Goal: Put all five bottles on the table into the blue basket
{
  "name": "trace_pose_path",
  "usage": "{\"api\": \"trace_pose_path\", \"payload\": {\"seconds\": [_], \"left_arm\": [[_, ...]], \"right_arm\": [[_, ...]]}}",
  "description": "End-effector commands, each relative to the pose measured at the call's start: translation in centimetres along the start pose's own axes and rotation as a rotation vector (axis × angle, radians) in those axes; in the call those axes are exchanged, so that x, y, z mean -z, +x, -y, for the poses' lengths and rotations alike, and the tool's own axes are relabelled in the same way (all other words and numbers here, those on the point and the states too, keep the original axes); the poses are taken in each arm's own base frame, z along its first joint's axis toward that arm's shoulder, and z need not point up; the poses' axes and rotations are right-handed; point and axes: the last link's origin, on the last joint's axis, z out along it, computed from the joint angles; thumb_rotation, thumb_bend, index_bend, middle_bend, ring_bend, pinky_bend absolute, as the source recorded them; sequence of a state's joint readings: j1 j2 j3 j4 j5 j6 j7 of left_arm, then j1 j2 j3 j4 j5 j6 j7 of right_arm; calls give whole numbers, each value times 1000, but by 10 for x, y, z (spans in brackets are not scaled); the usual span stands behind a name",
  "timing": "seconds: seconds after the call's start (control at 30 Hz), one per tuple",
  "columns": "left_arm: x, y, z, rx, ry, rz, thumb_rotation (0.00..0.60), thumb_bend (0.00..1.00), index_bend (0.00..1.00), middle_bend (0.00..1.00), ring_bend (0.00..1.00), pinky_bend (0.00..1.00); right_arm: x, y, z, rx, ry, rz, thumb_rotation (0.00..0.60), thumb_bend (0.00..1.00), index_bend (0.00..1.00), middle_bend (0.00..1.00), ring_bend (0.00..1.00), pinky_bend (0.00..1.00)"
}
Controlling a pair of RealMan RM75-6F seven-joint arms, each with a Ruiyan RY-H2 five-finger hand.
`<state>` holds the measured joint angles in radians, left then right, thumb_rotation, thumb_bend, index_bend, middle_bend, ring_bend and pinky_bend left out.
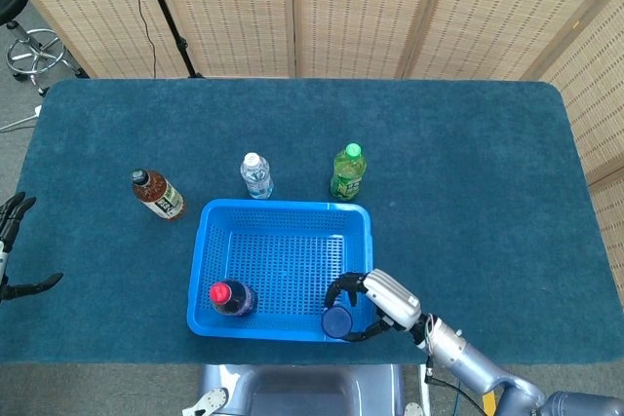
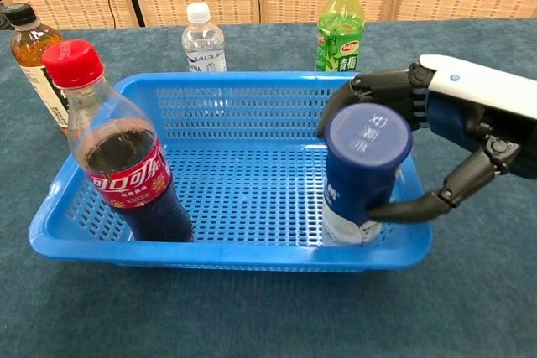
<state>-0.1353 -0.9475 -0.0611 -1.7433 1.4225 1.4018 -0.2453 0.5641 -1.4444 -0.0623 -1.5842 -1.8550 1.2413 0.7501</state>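
My right hand [image 2: 453, 136] [image 1: 375, 301] grips a white bottle with a blue cap [image 2: 362, 169] [image 1: 337, 321], standing upright in the near right corner of the blue basket [image 2: 226, 253] [image 1: 273, 209]. A cola bottle with a red cap [image 2: 117, 153] [image 1: 230, 296] stands in the basket's near left corner. Behind the basket on the table stand a clear water bottle [image 2: 204, 39] [image 1: 256, 175], a green tea bottle [image 2: 341, 27] [image 1: 347, 172] and a brown tea bottle [image 2: 35, 56] [image 1: 158, 194]. My left hand [image 1: 12, 250] hangs open off the table's left edge.
The dark blue table cloth [image 1: 468, 163] stretches wide to the right and back. Woven screens [image 1: 341, 7] close off the far side. A stool [image 1: 34, 51] stands at the far left on the floor.
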Motion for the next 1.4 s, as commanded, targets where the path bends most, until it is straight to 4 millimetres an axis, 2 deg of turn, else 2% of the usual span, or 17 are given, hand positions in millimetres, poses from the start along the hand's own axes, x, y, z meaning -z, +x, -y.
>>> {"api": "trace_pose_path", "payload": {"seconds": [0.03, 0.13, 0.27, 0.33, 0.43, 0.47, 0.6, 0.8, 0.97, 1.07, 1.4], "left_arm": [[1, 1, 0, 1, -5, -1, 600, 38, 0, 0, 0, 0], [1, 1, 0, 4, -10, -7, 600, 38, 0, 0, 0, 0], [2, 2, 0, 9, -14, -6, 600, 38, 0, 0, 0, 0], [3, 3, 1, 10, -16, -9, 600, 38, 0, 0, 0, 0], [5, 5, 1, 16, -18, -17, 600, 38, 0, 0, 0, 0], [5, 5, 1, 16, -19, -18, 600, 38, 0, 0, 0, 0], [6, 6, 1, 15, -21, -22, 600, 39, 0, 0, 0, 0], [6, 9, 2, 0, -23, -70, 600, 38, 0, 0, 0, 0], [6, 8, 2, 1, -14, -75, 600, 38, 0, 0, 0, 0], [5, 6, 2, -6, -9, -66, 600, 38, 0, 0, 0, 0], [-1, 6, 7, -9, 30, -71, 600, 38, 0, 0, 0, 0]], "right_arm": [[7, 3, -1, 12, -43, 39, 600, 0, 30, 16, 21, 158], [12, 9, 2, 8, -55, 14, 600, 0, 0, 0, 0, 60], [16, 25, 11, 22, -53, -51, 600, 0, 0, 0, 0, 34], [16, 38, 14, 40, -58, -106, 600, 0, 0, 0, 0, 33], [17, 71, 16, 87, -105, -211, 600, 0, 0, 0, 0, 32], [17, 75, 16, 87, -114, -220, 600, 0, 0, 0, 0, 29], [15, 105, 6, 112, -181, -294, 600, 0, 0, 0, 0, 2], [4, 141, -26, 51, -318, -344, 600, 0, 0, 0, 0, 0], [-16, 151, -48, 7, -374, -321, 600, 0, 0, 0, 0, 0], [-36, 152, -64, -23, -404, -319, 600, 0, 0, 0, 0, 0], [-91, 151, -81, -39, -420, -332, 600, 0, 0, 0, 0, 0]]}}
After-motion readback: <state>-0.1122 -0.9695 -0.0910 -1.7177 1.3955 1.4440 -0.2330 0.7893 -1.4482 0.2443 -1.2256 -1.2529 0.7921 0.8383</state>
